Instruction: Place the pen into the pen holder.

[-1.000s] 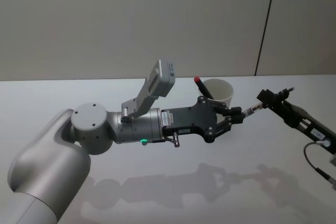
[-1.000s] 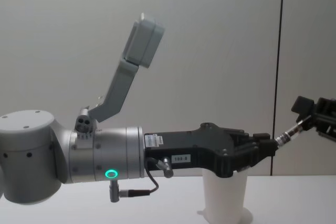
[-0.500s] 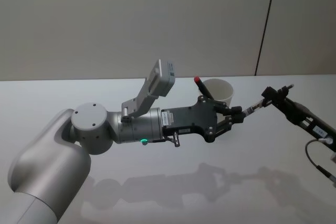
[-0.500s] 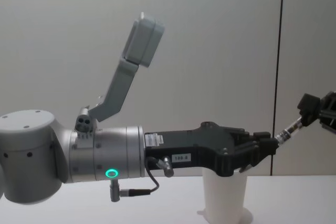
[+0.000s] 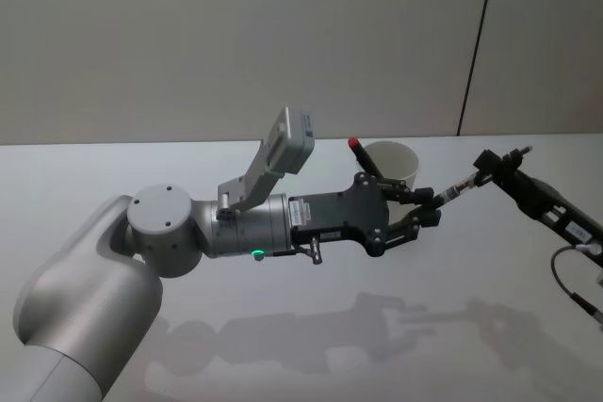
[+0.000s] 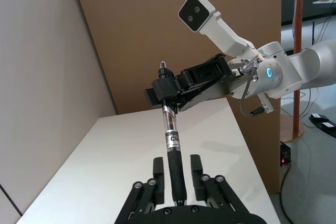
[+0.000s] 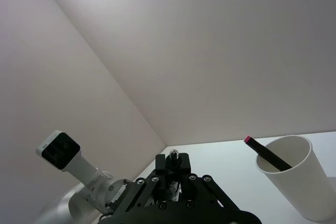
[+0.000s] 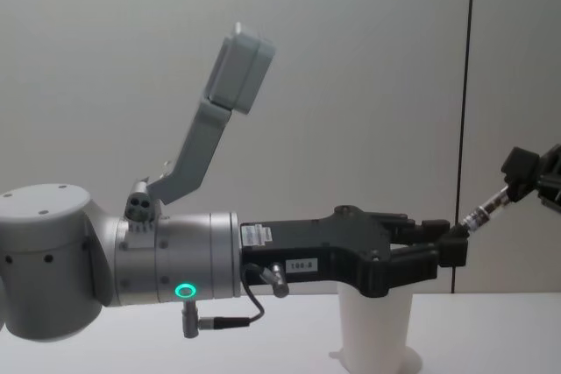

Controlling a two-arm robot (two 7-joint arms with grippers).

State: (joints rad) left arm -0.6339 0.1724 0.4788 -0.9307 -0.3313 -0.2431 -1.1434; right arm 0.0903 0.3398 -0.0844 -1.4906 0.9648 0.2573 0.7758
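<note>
White table, plain grey wall; mid-air pen handover next to the pen holder.

L gripper has its fingers apart, straddling one end of the held pen w/o squeezing it. R gripper is clamped on the other end. A red-capped pen already leans inside the cup. Step looks like the pass to the R arm. Next: L backs straight off along the pen, then R swings it over the rim, tips it upright & lets go.

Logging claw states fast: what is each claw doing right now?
Left claw: open, fingers either side of the pen.
Right claw: closed on the pen's far end.
</note>
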